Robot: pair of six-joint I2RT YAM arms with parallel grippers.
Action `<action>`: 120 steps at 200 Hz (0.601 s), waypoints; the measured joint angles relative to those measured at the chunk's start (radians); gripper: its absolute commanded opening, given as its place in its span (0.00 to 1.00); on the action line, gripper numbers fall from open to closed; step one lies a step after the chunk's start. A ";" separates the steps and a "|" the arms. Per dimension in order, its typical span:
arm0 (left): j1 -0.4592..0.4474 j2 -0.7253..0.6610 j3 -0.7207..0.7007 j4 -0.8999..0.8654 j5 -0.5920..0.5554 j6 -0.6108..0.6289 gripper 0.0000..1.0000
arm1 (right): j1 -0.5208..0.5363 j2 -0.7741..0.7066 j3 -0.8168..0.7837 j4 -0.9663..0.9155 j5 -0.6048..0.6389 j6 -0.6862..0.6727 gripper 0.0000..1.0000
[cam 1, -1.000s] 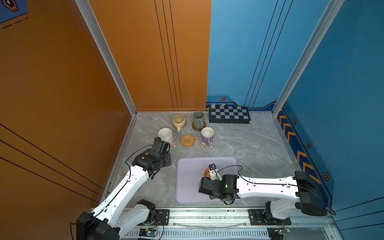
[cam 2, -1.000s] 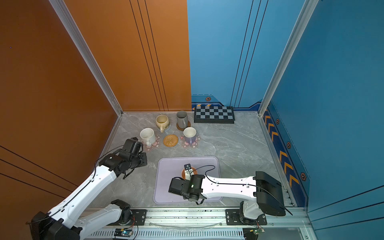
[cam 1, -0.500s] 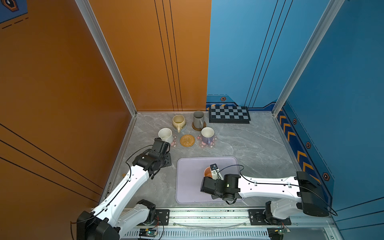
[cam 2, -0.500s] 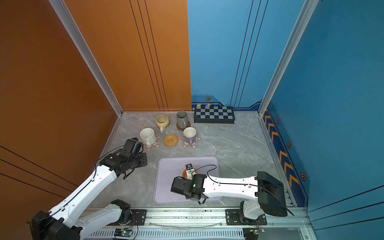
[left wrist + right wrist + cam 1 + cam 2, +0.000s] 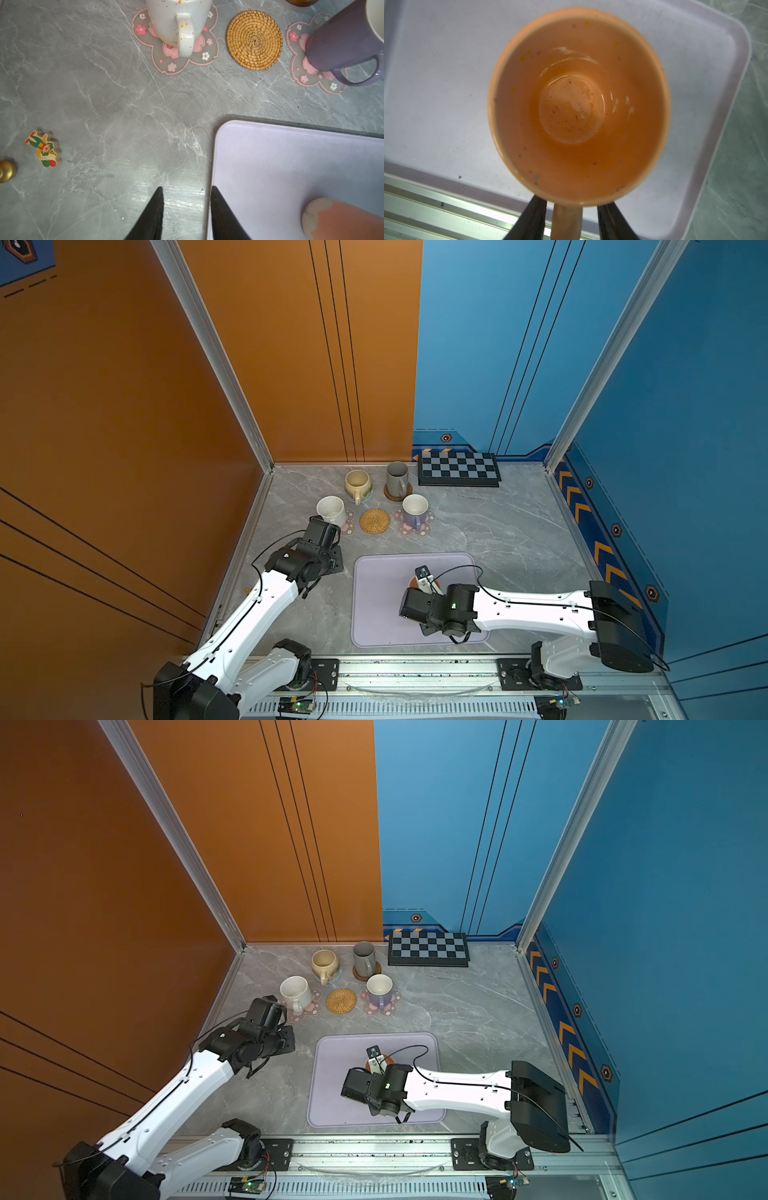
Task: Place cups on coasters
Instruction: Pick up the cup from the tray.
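While R jaws flank its handle, orange mug [image 5: 579, 104] over tray [image 5: 436, 83].

Orange mug [image 5: 579, 104] upright on lavender tray [image 5: 436, 83]; rattan coaster [image 5: 375, 521] bare

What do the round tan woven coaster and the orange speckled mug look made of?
Round tan woven coaster: probably rattan or straw, matte; coiled woven strands show. Orange speckled mug: apparently glazed ceramic; glossy highlights inside, coloured speckles.
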 measured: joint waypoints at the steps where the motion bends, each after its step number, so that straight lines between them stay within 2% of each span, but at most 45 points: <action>1: 0.000 0.000 0.000 0.000 0.000 0.000 0.39 | 0.000 0.000 0.000 0.001 -0.001 -0.001 0.42; 120: 0.000 0.041 0.001 0.000 0.000 -0.007 0.38 | -0.024 -0.015 -0.078 0.081 -0.072 -0.008 0.38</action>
